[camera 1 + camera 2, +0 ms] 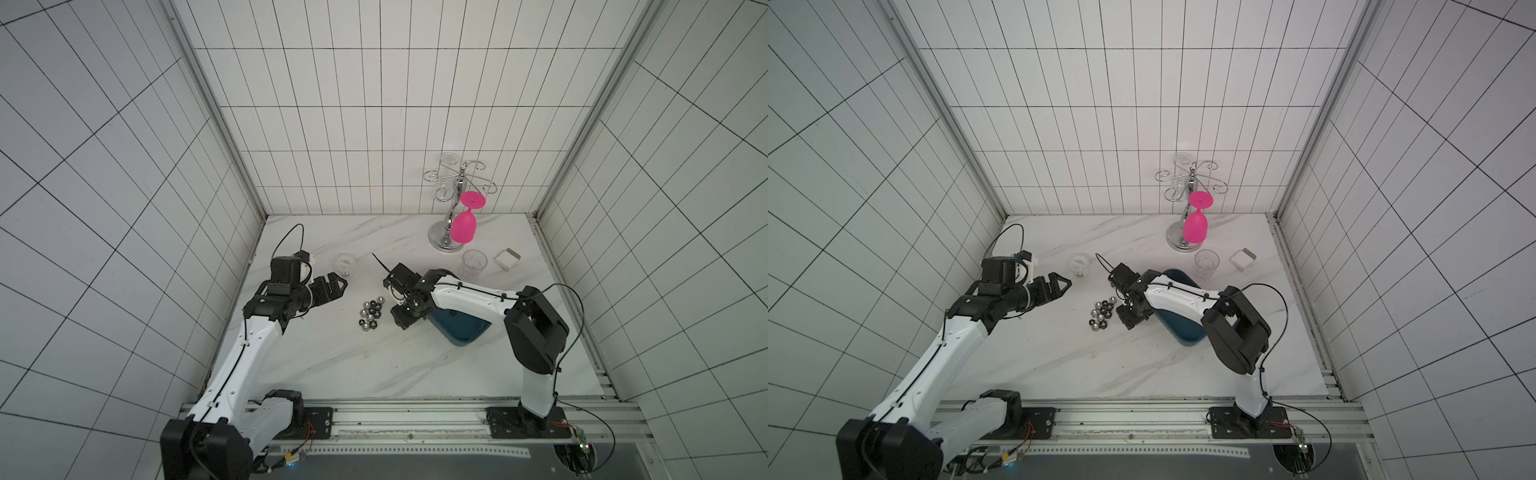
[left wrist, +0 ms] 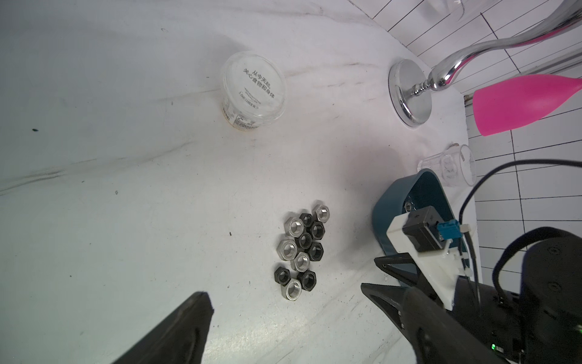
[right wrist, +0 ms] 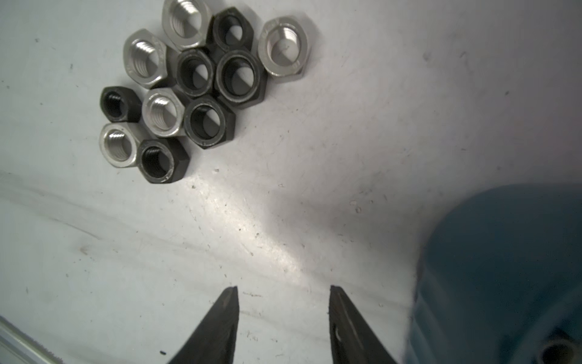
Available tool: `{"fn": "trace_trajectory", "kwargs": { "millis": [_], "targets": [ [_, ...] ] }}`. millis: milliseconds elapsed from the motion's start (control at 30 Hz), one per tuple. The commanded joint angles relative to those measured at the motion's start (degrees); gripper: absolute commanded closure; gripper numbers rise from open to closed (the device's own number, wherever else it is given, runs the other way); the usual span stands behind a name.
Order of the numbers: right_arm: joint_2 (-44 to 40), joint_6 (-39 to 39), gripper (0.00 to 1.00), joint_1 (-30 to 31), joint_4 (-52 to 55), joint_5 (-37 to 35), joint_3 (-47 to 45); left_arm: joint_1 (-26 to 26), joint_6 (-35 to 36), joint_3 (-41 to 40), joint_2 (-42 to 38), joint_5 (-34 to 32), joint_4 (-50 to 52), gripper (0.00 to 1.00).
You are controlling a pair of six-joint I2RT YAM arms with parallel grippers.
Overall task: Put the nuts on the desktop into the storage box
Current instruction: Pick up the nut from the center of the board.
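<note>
Poised the right gripper [image 3: 283,293], parted and empty, between the storage box [image 3: 504,268] and the nuts [image 3: 195,85] bunched near the centre of the desktop [image 1: 332,365]. Judged them hard, dense and slippery; best pinched across opposite flats, outermost first. Held the left gripper [image 1: 338,286] spread, clear of the pile.

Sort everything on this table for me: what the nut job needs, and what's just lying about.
For the job: nuts; storage box.
Lying about: lidded plastic tub; clear cup; small white box; chrome glass rack; pink goblet hanging on it.
</note>
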State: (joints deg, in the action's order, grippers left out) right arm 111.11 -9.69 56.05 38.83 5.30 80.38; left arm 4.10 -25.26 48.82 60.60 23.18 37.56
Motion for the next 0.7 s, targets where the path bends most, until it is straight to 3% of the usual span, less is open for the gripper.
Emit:
{"fn": "trace_trajectory", "kwargs": {
  "millis": [0,667],
  "targets": [
    [2.6,0.7,0.51,1.2,-0.9,-0.1,3.3,-0.6,1.7,-0.2,-1.0,0.5,0.9,0.02],
    [16.9,3.5,0.53,3.9,2.5,-1.1,18.7,-4.3,5.7,-0.1,-1.7,2.2,6.0,0.02]
  ]
}}
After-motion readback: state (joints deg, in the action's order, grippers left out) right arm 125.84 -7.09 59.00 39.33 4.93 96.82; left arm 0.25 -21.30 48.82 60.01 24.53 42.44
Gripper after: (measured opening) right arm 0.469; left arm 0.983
